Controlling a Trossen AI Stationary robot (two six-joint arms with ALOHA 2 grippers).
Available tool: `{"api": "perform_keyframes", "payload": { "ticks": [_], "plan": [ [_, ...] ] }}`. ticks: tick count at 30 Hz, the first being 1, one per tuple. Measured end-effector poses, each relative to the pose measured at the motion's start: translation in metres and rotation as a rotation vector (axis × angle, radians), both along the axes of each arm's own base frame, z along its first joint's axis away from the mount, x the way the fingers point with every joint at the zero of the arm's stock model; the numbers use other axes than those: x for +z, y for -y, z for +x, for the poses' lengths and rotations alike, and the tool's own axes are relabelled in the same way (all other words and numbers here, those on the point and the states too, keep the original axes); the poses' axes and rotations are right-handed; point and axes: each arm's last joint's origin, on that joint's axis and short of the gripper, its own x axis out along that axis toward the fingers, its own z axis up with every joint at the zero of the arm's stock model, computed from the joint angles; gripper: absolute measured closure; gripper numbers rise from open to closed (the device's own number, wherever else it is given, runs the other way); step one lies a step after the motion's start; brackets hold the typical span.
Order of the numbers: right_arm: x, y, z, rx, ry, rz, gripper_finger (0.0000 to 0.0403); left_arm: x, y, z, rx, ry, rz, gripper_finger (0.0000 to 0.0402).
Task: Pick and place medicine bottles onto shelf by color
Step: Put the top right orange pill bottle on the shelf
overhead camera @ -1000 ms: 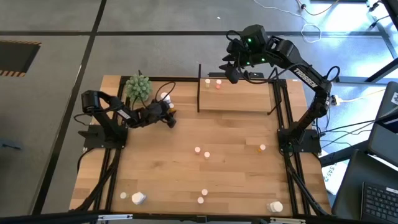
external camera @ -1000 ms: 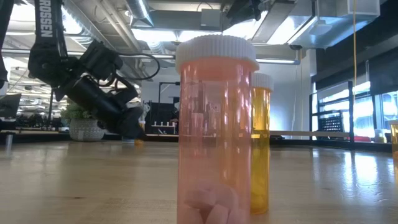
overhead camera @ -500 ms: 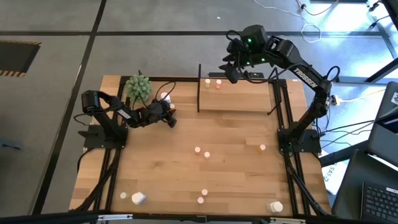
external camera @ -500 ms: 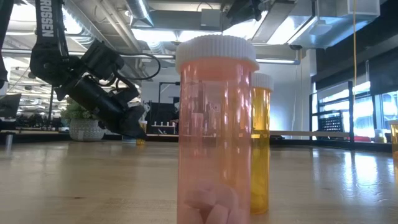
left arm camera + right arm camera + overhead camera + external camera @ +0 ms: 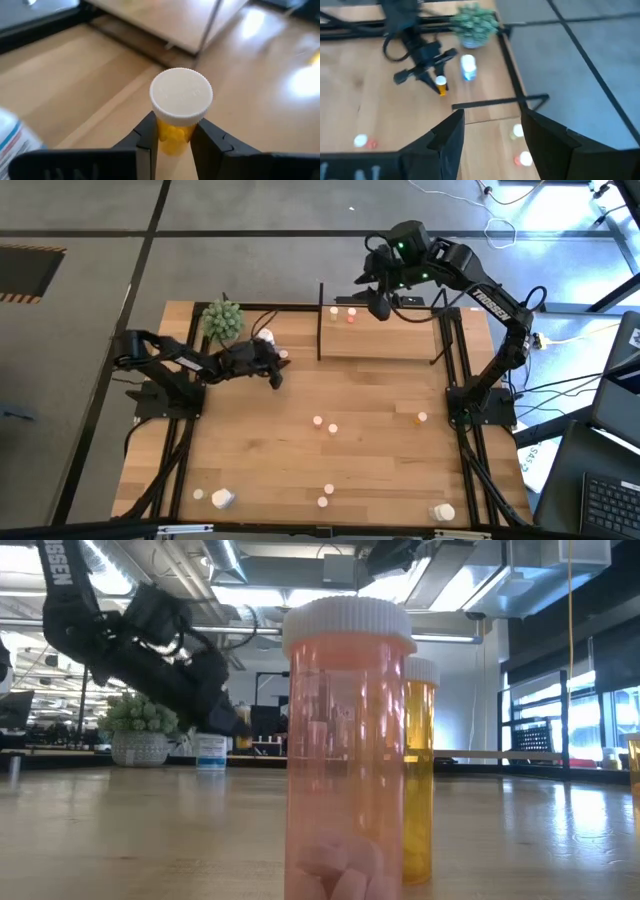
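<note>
- left gripper (image 5: 172, 142): fingers closed on the amber body of a small orange bottle (image 5: 179, 112) with a white cap, gripped just under the cap. in the low view the bottle is clear of the tabletop; in the high view the gripper (image 5: 277, 370) sits just left of the shelf's near left upright.
- right gripper (image 5: 490, 135): fingers standing apart with nothing between them, hanging above the far edge of the shelf (image 5: 380, 332); in the high view it (image 5: 378, 302) is near the two bottles there.
- shelf: a light-wood board at the far middle of the table (image 5: 300, 470), carrying a white-topped bottle (image 5: 334, 311) and a white-topped red bottle (image 5: 351, 317) side by side near its far left corner.
- white bottle with blue label (image 5: 468, 67): upright on the table beside the green plant (image 5: 222, 321), near the left gripper.
- mid-table: a white-topped pinkish bottle (image 5: 318, 421) and a white-topped one (image 5: 333, 427) close together; an orange one (image 5: 418, 418) near the right arm's base.
- near edge: a larger white bottle (image 5: 222, 498) at the left, two small bottles (image 5: 326, 496) in the middle, a larger white bottle (image 5: 444, 512) at the right.
- low view: a pink bottle (image 5: 348, 750) stands directly in front of an amber bottle (image 5: 420, 765).
</note>
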Motion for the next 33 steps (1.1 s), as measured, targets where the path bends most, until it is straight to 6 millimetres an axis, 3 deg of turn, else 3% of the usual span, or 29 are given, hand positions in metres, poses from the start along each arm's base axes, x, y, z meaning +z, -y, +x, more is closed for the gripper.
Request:
{"api": "perform_keyframes", "payload": {
  "ticks": [5,9,17,25,28,33],
  "plan": [
    [-0.003,-0.002,0.005,0.132,0.002,-0.037,0.0204,0.022,0.004,-0.005,-0.071,0.067,0.004,0.0326],
    [-0.010,-0.004,0.016,0.226,-0.027,-0.101,0.0204,0.047,0.005,-0.004,-0.116,0.025,0.006,0.0326],
    [-0.024,-0.014,0.037,0.400,-0.073,-0.218,0.0204,0.120,0.002,0.010,-0.245,-0.276,0.008,0.0326],
    [-0.042,-0.023,0.060,0.519,-0.110,-0.272,0.0204,0.184,-0.001,0.013,-0.331,-0.294,0.065,0.0326],
    [-0.047,-0.029,0.072,0.584,-0.095,-0.320,0.0204,0.196,-0.001,0.012,-0.335,-0.290,0.078,0.0326],
    [-0.058,-0.035,0.094,0.629,-0.054,-0.372,0.0204,0.197,-0.002,0.015,-0.331,-0.290,0.070,0.0326]
  ]
}}
